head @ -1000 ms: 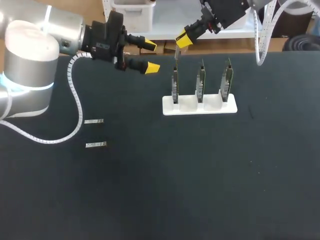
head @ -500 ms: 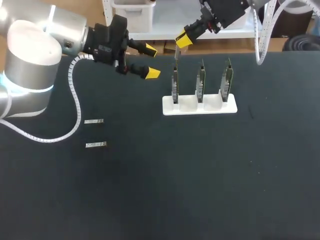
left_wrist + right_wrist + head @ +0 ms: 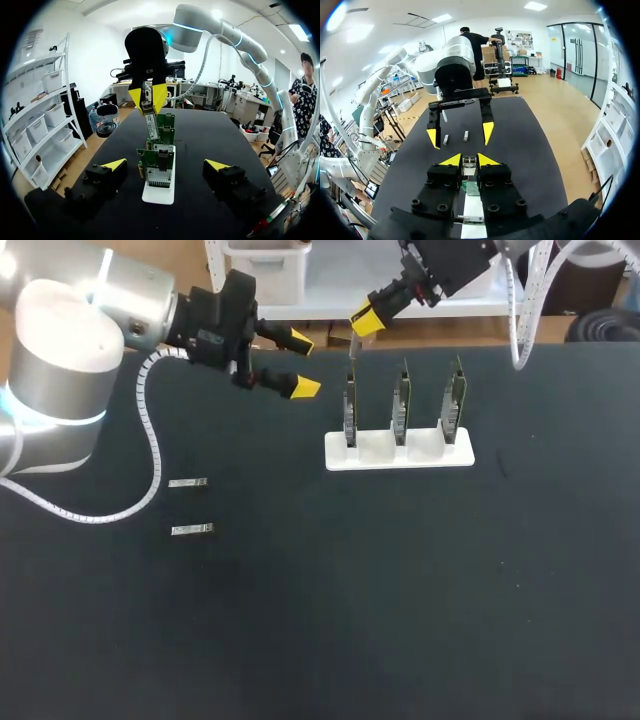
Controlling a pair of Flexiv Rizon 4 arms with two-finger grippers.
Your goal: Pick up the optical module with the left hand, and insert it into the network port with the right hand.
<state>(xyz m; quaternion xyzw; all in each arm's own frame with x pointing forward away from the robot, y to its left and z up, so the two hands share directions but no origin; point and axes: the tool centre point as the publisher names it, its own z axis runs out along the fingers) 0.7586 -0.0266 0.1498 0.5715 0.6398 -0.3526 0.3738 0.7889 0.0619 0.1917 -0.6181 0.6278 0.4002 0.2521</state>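
The right pincer (image 3: pixel 366 320) is clamped on the upper end of the optical module (image 3: pixel 151 125), which hangs upright with its lower end at the top of the leftmost circuit board (image 3: pixel 349 410) in the white stand (image 3: pixel 400 455). The left pincer (image 3: pixel 300 362) hovers wide apart and empty, beside the stand. Two spare modules (image 3: pixel 188 483) lie on the desk (image 3: pixel 400 590)
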